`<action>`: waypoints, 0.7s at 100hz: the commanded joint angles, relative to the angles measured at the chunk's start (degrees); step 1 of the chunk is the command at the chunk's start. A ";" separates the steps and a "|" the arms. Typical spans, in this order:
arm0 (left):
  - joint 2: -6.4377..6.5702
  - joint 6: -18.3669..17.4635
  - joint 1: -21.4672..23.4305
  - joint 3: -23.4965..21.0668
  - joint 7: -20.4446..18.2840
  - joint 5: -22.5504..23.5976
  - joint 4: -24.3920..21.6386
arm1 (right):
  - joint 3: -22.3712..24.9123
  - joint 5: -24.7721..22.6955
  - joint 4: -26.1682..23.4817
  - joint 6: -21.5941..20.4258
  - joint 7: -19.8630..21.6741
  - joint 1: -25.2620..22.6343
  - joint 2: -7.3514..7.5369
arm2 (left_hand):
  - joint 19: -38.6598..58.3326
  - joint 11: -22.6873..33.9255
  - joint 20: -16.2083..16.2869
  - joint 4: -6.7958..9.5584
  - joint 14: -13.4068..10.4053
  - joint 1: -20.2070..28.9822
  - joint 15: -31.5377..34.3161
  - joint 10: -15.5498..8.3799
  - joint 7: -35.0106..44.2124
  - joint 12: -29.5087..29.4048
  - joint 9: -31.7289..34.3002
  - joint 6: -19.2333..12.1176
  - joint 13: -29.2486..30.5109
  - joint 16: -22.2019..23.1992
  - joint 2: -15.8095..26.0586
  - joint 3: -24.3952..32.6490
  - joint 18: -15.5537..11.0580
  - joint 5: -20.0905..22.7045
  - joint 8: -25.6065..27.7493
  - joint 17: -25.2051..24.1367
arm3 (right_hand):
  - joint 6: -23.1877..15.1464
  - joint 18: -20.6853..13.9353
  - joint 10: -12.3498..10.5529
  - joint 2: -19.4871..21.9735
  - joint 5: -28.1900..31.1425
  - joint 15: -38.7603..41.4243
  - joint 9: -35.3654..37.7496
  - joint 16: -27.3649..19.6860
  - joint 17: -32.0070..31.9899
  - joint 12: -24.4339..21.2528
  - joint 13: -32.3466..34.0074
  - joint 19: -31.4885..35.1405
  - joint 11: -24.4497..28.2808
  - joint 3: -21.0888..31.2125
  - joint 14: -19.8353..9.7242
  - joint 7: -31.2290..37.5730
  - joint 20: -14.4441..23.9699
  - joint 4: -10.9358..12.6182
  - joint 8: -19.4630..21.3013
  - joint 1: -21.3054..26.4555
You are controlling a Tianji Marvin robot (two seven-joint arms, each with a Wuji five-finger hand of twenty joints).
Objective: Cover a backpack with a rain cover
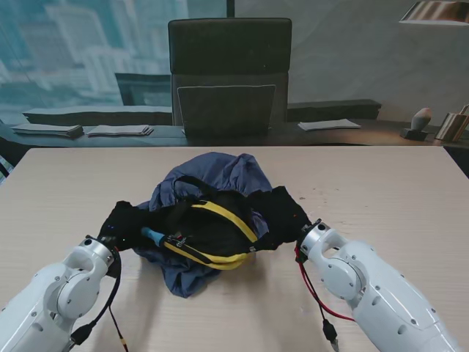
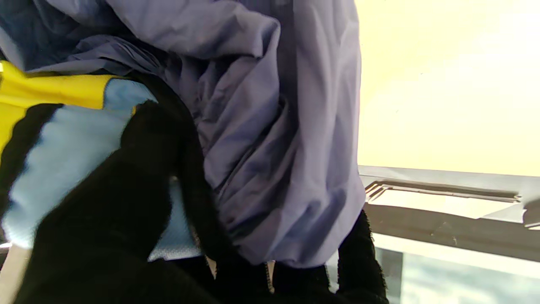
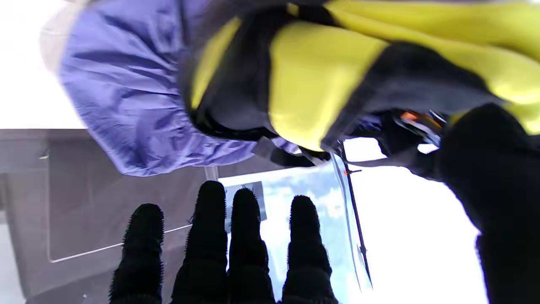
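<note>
Both arms were stretched forward from the near corners of the table (image 1: 66, 183), the wrists turned inward so that the two black-gloved hands met the bundle from either side. The left hand (image 1: 121, 224) was pressed against the bundle's left end, and the right hand (image 1: 287, 216) against its right end.

The backpack (image 1: 212, 231) was seen as a black body with yellow straps and a light-blue patch, lying in the middle of the table in front of a dark chair (image 1: 229, 73). The rain cover (image 1: 220, 180), a crumpled blue-grey cloth, was gathered loosely under and behind it, bulging out on the far side and hanging out again on the near side (only part of the backpack was wrapped).

In the left wrist view, the gloved fingers (image 2: 126, 190) were laid on the light-blue and yellow panel of the backpack (image 2: 63, 143), with a fold of the rain cover (image 2: 270, 139) draped over the fingertips; whether that fold was actually pinched could not be told.

In the right wrist view, four fingers (image 3: 211, 236) were held out straight and slightly apart, with nothing between them, while the backpack (image 3: 312, 80) and the rain cover (image 3: 126, 93) lay just beyond them, toward the thumb side. No grasp was shown there.
</note>
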 commanded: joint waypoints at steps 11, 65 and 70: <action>0.47 3.05 -0.72 0.07 -2.15 4.08 0.95 | -1.05 -0.14 1.68 4.30 4.43 1.19 1.01 | 1.19 2.26 0.58 1.23 0.72 -5.30 -3.16 3.19 1.73 -11.66 -17.45 4.30 -6.86 -2.00 3.54 12.38 -0.88 -11.85 -6.03 -2.24 | -0.74 -1.49 -1.43 0.20 -1.75 -3.05 -2.63 -1.46 -1.35 -1.46 -2.40 -4.76 -2.34 0.09 -1.34 -0.11 -1.80 -0.66 -1.63 -0.36; 1.09 9.07 2.52 -2.33 -14.75 5.01 -8.21 | -18.47 -3.06 7.54 12.66 -5.49 7.82 -0.40 | -9.26 -18.76 -4.72 0.45 1.64 -18.97 -17.24 10.73 -39.43 -19.42 -36.91 28.84 -26.23 -9.79 -4.11 8.63 -2.02 -23.99 -34.42 -4.15 | -4.37 -0.84 -2.36 -5.52 7.54 4.96 1.82 1.80 0.11 1.50 2.17 6.27 4.14 5.06 -1.23 7.28 0.45 -0.93 4.31 1.49; 1.13 8.77 2.34 -2.12 -14.81 4.76 -7.79 | -20.45 -3.13 8.62 14.42 -8.06 8.76 -1.00 | -9.39 -18.72 -4.78 0.43 1.43 -19.12 -17.49 10.51 -39.24 -19.21 -36.87 28.39 -26.20 -9.91 -3.93 8.72 -1.87 -23.93 -34.31 -4.08 | -5.23 -1.08 -2.26 -6.42 10.12 5.88 2.29 2.24 0.42 1.85 2.48 7.95 5.08 5.96 -1.26 10.07 -0.02 -0.87 5.92 2.81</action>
